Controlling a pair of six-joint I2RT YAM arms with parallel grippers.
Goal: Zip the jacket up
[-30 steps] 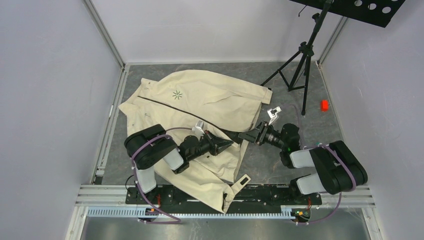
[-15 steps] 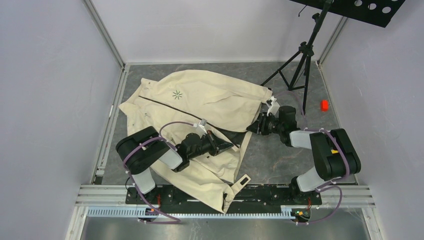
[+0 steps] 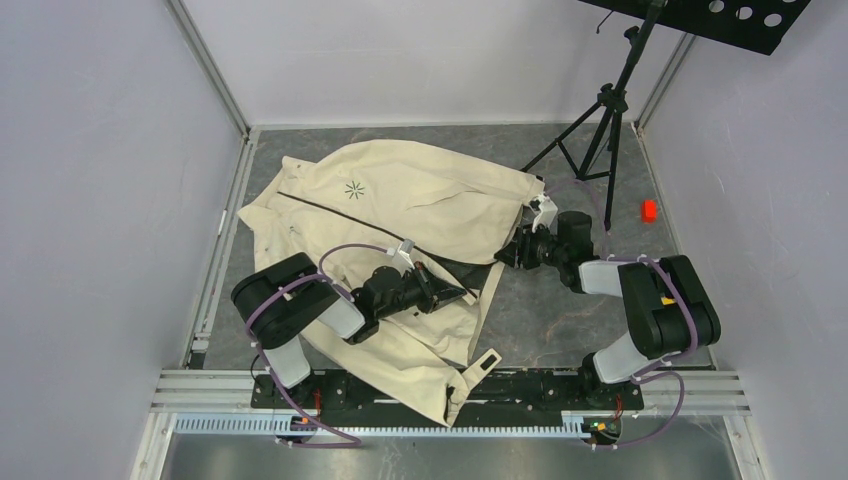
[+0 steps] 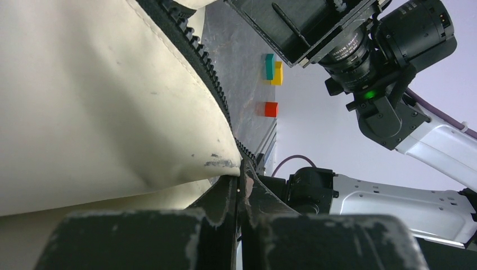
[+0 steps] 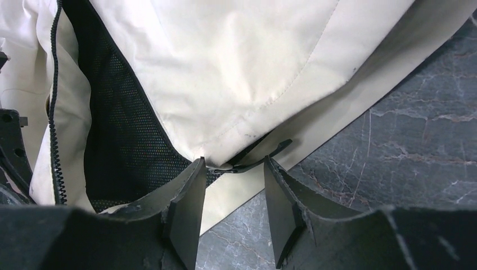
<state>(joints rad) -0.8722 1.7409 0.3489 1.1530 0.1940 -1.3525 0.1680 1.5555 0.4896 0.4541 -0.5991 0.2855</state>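
Observation:
The cream jacket (image 3: 400, 215) lies spread on the grey floor, its dark zipper line (image 3: 330, 207) running diagonally. My left gripper (image 3: 462, 293) is shut on the jacket's toothed zipper edge (image 4: 209, 84), the cream fabric (image 4: 101, 101) bulging just beyond the tips of my left gripper (image 4: 242, 181). My right gripper (image 3: 506, 258) stands open at the jacket's lower corner. In the right wrist view the black zipper pull (image 5: 256, 160) lies between the tips of my right gripper (image 5: 233, 167), untouched, with dark mesh lining (image 5: 121, 140) to the left.
A black tripod (image 3: 606, 120) stands at the back right and a small red block (image 3: 649, 210) lies beside it. A perforated black plate (image 3: 720, 18) hangs above. An aluminium rail (image 3: 450, 388) runs along the near edge. White walls enclose the floor.
The right arm has swung away from me to the jacket's lower corner. The left gripper has stayed almost in place, still holding the zipper edge.

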